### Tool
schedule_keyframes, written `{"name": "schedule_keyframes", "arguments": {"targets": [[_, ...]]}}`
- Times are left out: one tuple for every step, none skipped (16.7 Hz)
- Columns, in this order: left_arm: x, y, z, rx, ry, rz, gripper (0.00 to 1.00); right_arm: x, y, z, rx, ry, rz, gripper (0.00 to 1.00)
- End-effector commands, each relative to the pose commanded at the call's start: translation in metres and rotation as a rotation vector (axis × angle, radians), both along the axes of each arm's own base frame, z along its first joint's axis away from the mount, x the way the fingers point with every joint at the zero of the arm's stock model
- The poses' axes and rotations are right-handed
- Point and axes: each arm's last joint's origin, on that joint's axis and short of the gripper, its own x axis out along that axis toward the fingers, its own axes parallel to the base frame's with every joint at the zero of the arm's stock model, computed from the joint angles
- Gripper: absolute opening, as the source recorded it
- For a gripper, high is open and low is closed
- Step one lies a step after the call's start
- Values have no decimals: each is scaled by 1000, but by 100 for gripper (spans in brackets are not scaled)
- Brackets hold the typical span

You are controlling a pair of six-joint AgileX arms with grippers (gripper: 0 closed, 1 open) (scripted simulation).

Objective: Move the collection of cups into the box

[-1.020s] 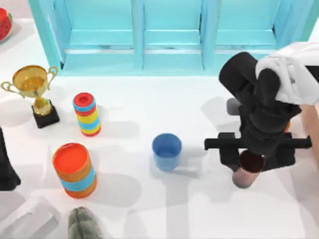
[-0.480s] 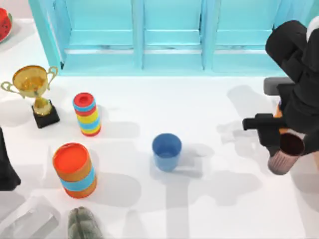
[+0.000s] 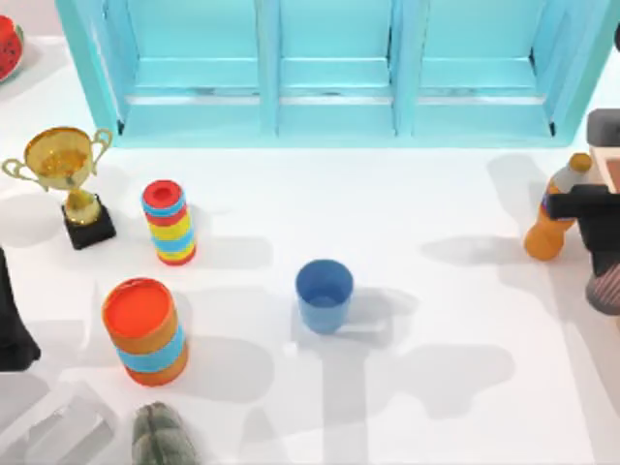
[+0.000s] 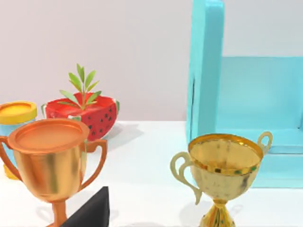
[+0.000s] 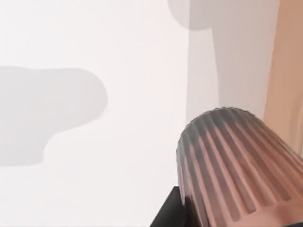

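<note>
Brown cup point(image 5: 232, 165) is pinched in right claw point(image 3: 605, 266) at the table's point(image 3: 436, 387) right edge, carried boxward; blue cup point(image 3: 324, 294) waits mid-table; left claw's state: cannot tell.

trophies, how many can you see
2: a gold trophy at the table's left, near the shelf unit, and a copper trophy beside it in the left wrist view.

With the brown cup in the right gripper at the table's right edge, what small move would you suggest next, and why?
Probably carry the brown cup a little farther right over the box before letting go. The right gripper holds it beside the tan wall, not yet over the opening. The blue cup waits mid-table.
</note>
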Motion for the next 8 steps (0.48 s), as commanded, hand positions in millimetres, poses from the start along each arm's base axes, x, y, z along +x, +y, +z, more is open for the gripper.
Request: {"name": "schedule_keyframes", "arguments": {"targets": [[0,0,0,0,0,0,100,0,1,-2,-2,4,2,0],[0,0,0,0,0,0,100,0,1,-2,-2,6,2,0],[0,0,0,0,0,0,100,0,-3,-2,-5,13,2,0],[0,0,0,0,0,0,100,0,-9,-1,-9,21,3,0],[0,0,0,0,0,0,100,0,-18,0,-13,28,4,0],[0,0,0,0,0,0,100,-2,-30,3,-14,31,5,0],[0,0,0,0,0,0,100,-4,-45,6,-15,31,7,0],[0,0,0,0,0,0,100,-7,-61,10,-17,30,10,0]]}}
